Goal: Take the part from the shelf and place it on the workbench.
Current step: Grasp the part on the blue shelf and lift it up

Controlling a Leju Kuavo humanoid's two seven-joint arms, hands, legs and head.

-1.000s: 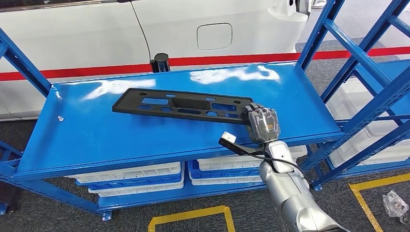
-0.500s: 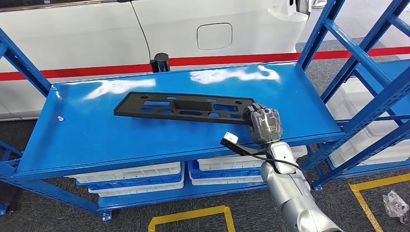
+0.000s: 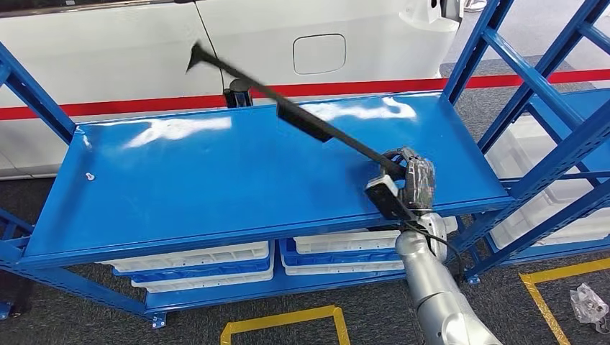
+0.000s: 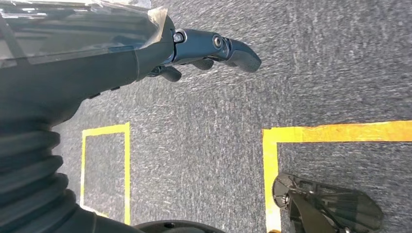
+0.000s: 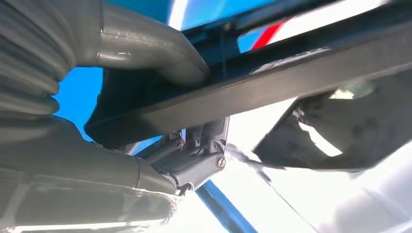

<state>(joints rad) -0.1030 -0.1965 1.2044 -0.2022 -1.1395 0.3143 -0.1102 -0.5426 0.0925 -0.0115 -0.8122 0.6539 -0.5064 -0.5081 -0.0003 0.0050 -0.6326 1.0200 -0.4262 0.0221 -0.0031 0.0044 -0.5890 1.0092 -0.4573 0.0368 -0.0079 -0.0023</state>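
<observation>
The long black part (image 3: 302, 118), clear of the blue shelf (image 3: 216, 187), runs up and leftward from the right hand (image 3: 406, 188), which grasps its near end; the left hand (image 4: 204, 51), hanging over the floor, holds nothing.

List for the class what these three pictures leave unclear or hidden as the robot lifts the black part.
- Right hand, head view: its fingers lie behind the black part, so the grip is hidden.
- Black part, right wrist view: close and blurred; the frame cuts off its far end.
- Left hand, left wrist view: its fingers partly hide one another.
- Workbench: cannot be made out.
</observation>
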